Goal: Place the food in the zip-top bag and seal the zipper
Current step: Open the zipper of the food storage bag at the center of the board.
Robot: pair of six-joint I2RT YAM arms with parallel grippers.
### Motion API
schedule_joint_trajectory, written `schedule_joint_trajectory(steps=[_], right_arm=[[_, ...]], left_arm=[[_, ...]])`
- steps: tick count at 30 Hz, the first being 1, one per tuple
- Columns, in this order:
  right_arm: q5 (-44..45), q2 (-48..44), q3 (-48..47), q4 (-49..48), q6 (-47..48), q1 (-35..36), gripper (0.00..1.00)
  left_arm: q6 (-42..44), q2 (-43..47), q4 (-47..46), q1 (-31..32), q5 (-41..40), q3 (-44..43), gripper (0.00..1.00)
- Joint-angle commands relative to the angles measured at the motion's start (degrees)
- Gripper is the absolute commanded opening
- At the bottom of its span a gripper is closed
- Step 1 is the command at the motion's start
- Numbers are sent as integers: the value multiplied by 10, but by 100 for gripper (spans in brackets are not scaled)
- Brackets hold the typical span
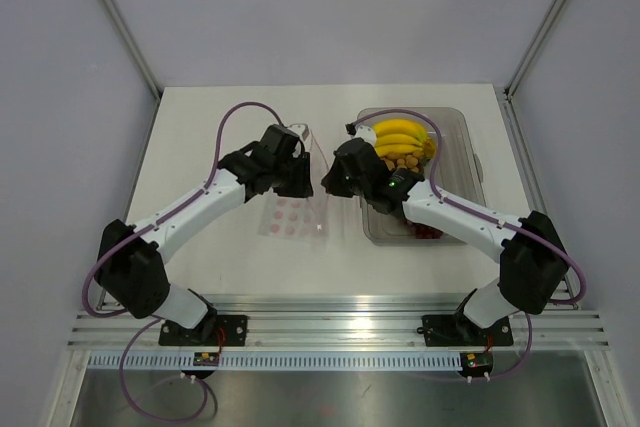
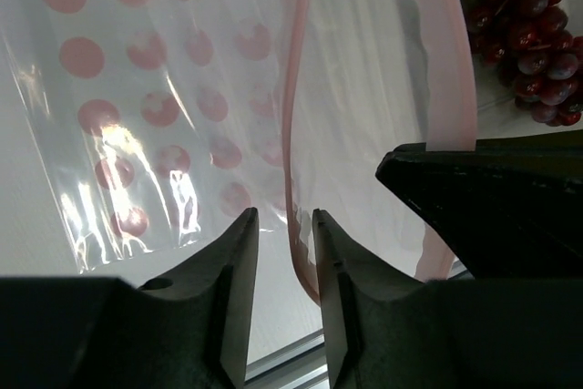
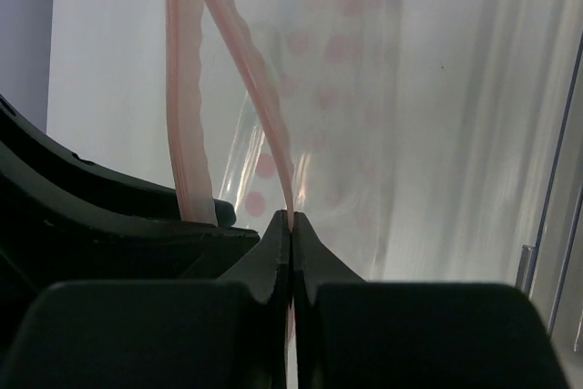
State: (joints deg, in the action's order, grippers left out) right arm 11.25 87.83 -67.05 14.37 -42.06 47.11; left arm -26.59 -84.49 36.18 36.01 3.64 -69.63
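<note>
The clear zip-top bag point(image 1: 290, 219) with pink-red dots lies between the two arms, its mouth lifted. My right gripper point(image 3: 291, 216) is shut on one lip of the pink zipper point(image 3: 250, 88); the other lip point(image 3: 187, 116) hangs apart to its left. My left gripper point(image 2: 282, 220) is open, with the zipper point(image 2: 293, 88) running loose through the gap, close to the right finger point(image 2: 332, 252). Both grippers point(image 1: 305, 187) point(image 1: 325, 185) are close together over the bag's right edge. The food sits in the tray: bananas point(image 1: 400, 137), tan round fruits point(image 1: 400, 160) and dark red grapes point(image 2: 533, 34).
A rigid clear tray point(image 1: 470, 147) stands at the right of the white table, partly under my right arm. The right gripper's black body point(image 2: 492, 198) fills the left wrist view's right side. An aluminium rail point(image 1: 340, 327) runs along the near edge.
</note>
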Motion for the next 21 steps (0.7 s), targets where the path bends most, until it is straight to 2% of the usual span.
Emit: schedule_joint_trajectory(steps=[1,2,5,6,7,14,18,21], right_arm=[[-4,-16,-2,-31,-15,-4,0],[-1,-17,0,-32,-15,-4,0],[6,-16,-5,-26,-10,-5,0],[8,-15,-5,-21,-9,-7,0],[10,-17,-3,-18,-8,-11,0],[11,-7,0,5,2,-31,0],[2,5,-3,-3,0,-31,0],[-1,10,-5,-5,-3,-31,0]], left_arm=[[-24,16,-50,6,7,12,31],[-28,18,-53,6,3,15,29],[-37,29,-59,6,-12,24,15],[-36,30,-53,6,-18,22,3],[-29,32,-44,6,-24,17,0],[14,45,59,6,-96,-66,0],[29,37,89,6,-96,-103,0],[29,34,93,6,-103,-99,0]])
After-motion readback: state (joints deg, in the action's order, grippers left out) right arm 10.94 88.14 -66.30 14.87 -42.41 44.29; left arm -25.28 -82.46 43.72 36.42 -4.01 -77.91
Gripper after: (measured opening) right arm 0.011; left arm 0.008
